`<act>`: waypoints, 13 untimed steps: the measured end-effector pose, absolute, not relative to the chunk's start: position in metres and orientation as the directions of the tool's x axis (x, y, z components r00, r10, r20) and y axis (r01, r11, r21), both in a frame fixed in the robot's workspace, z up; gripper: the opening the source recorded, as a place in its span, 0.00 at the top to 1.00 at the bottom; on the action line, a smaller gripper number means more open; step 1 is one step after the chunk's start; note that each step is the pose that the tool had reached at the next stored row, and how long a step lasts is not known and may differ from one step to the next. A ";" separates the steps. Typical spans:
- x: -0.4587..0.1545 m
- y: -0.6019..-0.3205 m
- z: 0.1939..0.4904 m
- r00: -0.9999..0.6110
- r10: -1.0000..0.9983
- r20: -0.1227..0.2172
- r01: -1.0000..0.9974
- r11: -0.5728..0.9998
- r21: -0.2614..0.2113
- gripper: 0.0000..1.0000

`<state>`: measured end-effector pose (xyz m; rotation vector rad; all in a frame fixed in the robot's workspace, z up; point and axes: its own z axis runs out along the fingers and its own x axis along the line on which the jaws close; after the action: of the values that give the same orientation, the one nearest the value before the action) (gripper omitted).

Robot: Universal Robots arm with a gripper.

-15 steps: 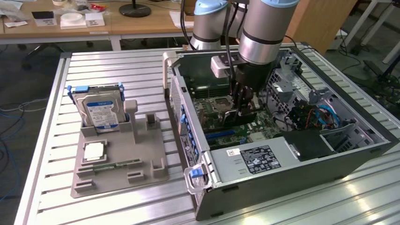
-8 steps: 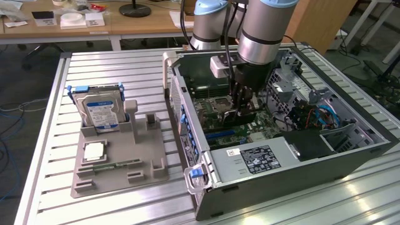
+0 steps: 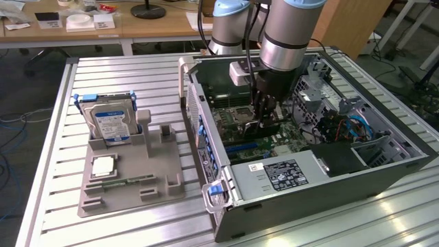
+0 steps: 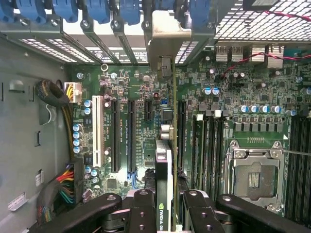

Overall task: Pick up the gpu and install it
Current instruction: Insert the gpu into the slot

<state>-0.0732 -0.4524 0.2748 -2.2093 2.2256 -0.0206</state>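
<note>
Looking down from the wrist, we see the gripper [image 4: 165,216] with its jaws drawn in narrow on the gpu [image 4: 164,179]. They clamp it by its two faces, with the card edge-on and the cooler's label between the fingers [image 4: 141,208]. The card runs away from us across the motherboard [image 4: 146,82], and its silver bracket [image 4: 167,36] sits up against the slotted rear wall among the blue latches [image 4: 97,7]. It lines up with one of the long black slots, but we cannot tell whether its edge is pressed home or hangs just above.

We judge the pick-up and the carry into the computer case [image 3: 309,190] done. Seating the card and letting go are what is left.

In the exterior view the open case lies on a slatted metal table [image 3: 137,77]. To the exterior view's left, a grey fixture [image 3: 127,198] holds an upright hard drive [image 3: 110,121] and a flat memory stick [image 3: 127,180]. Beyond stand wooden desks [image 3: 158,25], and cables [image 3: 14,123] trail on the floor.
</note>
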 end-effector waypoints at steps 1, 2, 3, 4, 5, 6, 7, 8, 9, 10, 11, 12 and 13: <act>-0.073 -0.452 0.275 -0.007 -1.000 0.005 -1.000 0.007 -0.013 0.73; -0.073 -0.452 0.275 -0.007 -1.000 0.005 -1.000 0.007 -0.013 0.73; -0.073 -0.452 0.275 -0.007 -1.000 0.005 -1.000 0.007 -0.013 0.73; -0.073 -0.452 0.274 -0.007 -1.000 0.005 -1.000 0.007 -0.013 0.73; -0.073 -0.452 0.273 -0.007 -1.000 0.005 -1.000 0.007 -0.013 0.73; -0.073 -0.452 0.272 -0.007 -1.000 0.005 -1.000 0.007 -0.013 0.73; -0.073 -0.452 0.271 -0.007 -1.000 0.005 -1.000 0.007 -0.013 0.73; -0.073 -0.452 0.270 -0.007 -1.000 0.005 -1.000 0.007 -0.013 0.73; -0.073 -0.452 0.270 -0.007 -1.000 0.006 -1.000 0.007 -0.013 0.73; -0.074 -0.452 0.270 -0.008 -1.000 0.006 -1.000 0.007 -0.013 0.73; -0.074 -0.452 0.270 -0.008 -1.000 0.006 -1.000 0.008 -0.013 0.73; -0.075 -0.452 0.270 -0.007 -1.000 0.005 -1.000 0.007 -0.013 0.73; -0.075 -0.452 0.270 -0.007 -1.000 0.005 -1.000 0.007 -0.013 0.73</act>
<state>-0.0751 -0.4523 0.2695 -2.2095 2.2256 -0.0206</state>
